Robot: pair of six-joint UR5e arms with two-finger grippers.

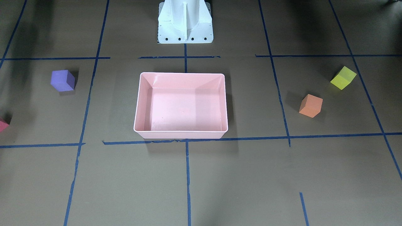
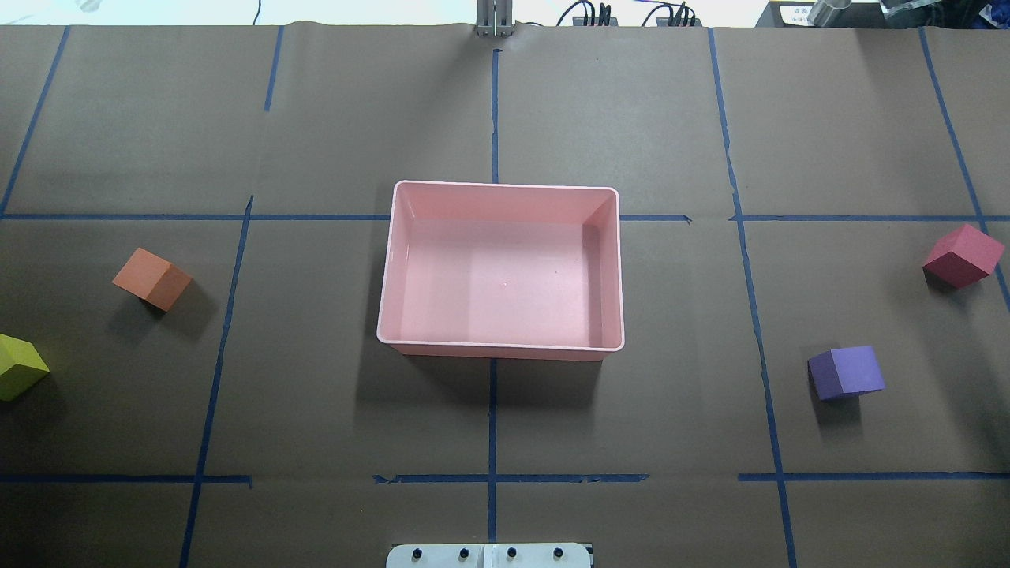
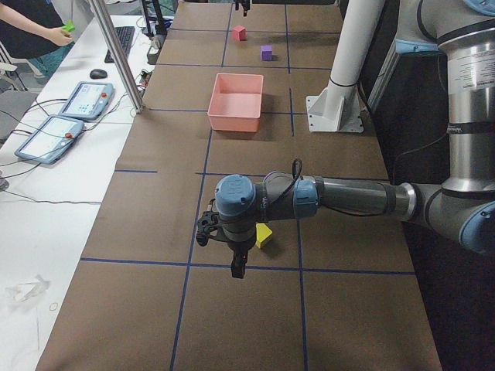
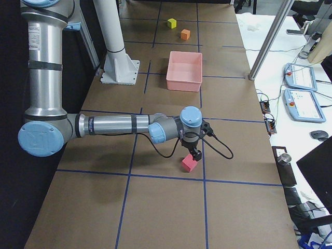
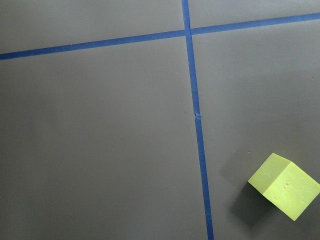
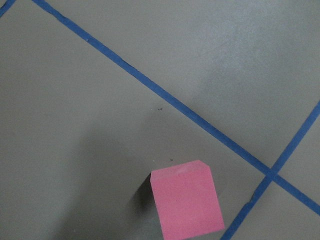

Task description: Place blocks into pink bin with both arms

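The pink bin point(image 2: 505, 186) stands empty at the table's middle, also in the front view point(image 1: 180, 74). The orange block point(image 2: 151, 278) and yellow block point(image 2: 20, 367) lie on my left side; the purple block point(image 2: 846, 372) and red-pink block point(image 2: 963, 255) lie on my right. My left gripper point(image 3: 236, 267) shows only in the left side view, hanging just beside the yellow block point(image 3: 264, 235). My right gripper point(image 4: 197, 154) shows only in the two side views, just above the red-pink block point(image 4: 189, 163). I cannot tell whether either is open or shut. No fingers show in the wrist views.
The white pedestal point(image 1: 185, 22) stands behind the bin on the robot's side. Blue tape lines point(image 2: 493, 410) grid the brown table. Tablets point(image 3: 66, 120) and cables lie on a white side table beyond the far edge, where a metal post point(image 3: 116, 54) rises.
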